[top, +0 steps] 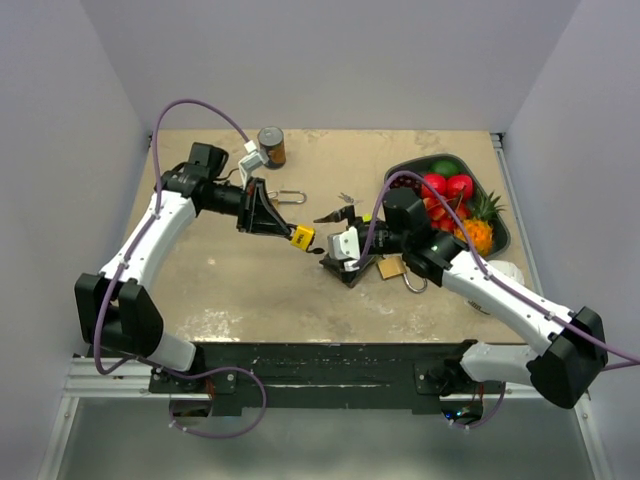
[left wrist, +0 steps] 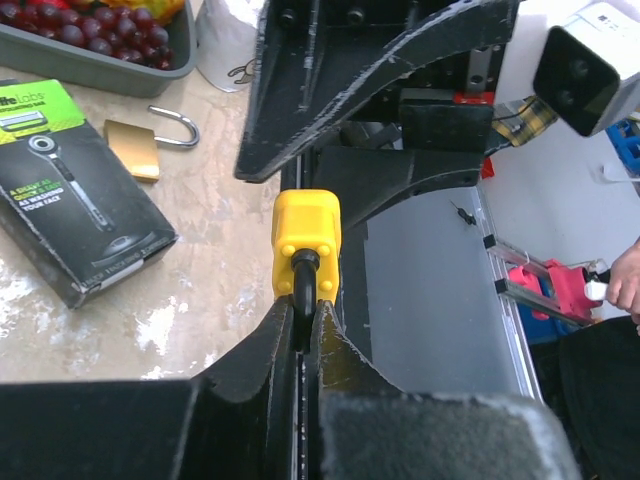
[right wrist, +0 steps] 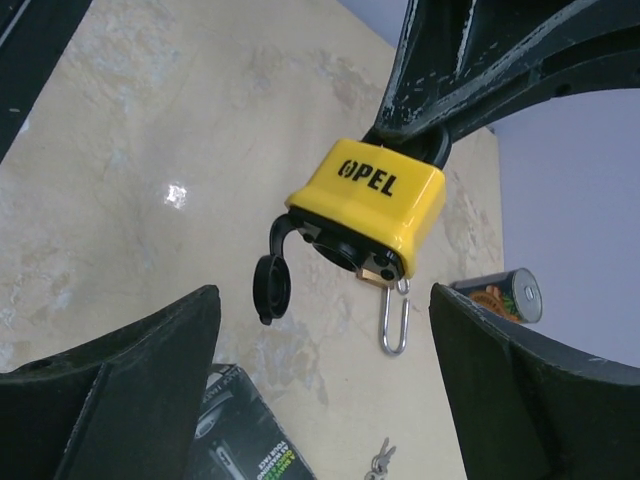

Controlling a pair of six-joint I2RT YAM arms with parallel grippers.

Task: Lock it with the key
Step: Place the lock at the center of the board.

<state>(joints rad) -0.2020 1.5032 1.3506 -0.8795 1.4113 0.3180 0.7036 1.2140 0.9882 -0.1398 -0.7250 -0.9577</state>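
Observation:
My left gripper [top: 285,228] is shut on the black shackle of a yellow padlock [top: 302,237] and holds it above the table. In the left wrist view the shackle sits between the closed fingers [left wrist: 303,310], with the yellow padlock body [left wrist: 306,235] just beyond. In the right wrist view the padlock [right wrist: 370,205] hangs keyhole-down with its black dust cap [right wrist: 270,285] flipped open. My right gripper [top: 322,238] is open and empty just right of the lock, its jaws wide apart [right wrist: 325,300]. A small bunch of keys [top: 346,198] lies on the table, also showing in the right wrist view [right wrist: 378,460].
A second padlock with a silver shackle [top: 290,196] lies behind. A brass padlock [top: 392,268] and a black razor box [left wrist: 70,200] lie under my right arm. A can [top: 271,146] stands at the back. A fruit tray [top: 497,235] is at the right.

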